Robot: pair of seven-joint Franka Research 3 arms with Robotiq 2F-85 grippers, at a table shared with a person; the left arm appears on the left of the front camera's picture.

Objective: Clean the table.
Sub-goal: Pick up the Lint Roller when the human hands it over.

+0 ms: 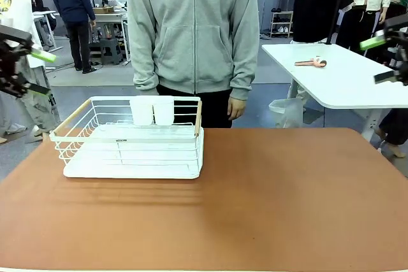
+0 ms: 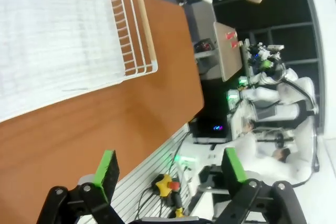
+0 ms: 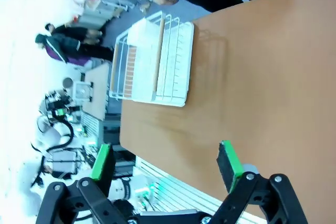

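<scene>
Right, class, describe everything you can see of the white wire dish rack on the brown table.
The dish rack is a white wire basket, rectangular and open-topped, with a pale wooden handle along each short end. It sits upright on a flat white tray, which rests on the table at its far left part. Two white containers sit side by side against its far rim.

Front camera faces 12 o'clock across the worktop (image 1: 268, 208), close in; both rolled wrist cameras, higher, share the white rack (image 1: 127, 151).
</scene>
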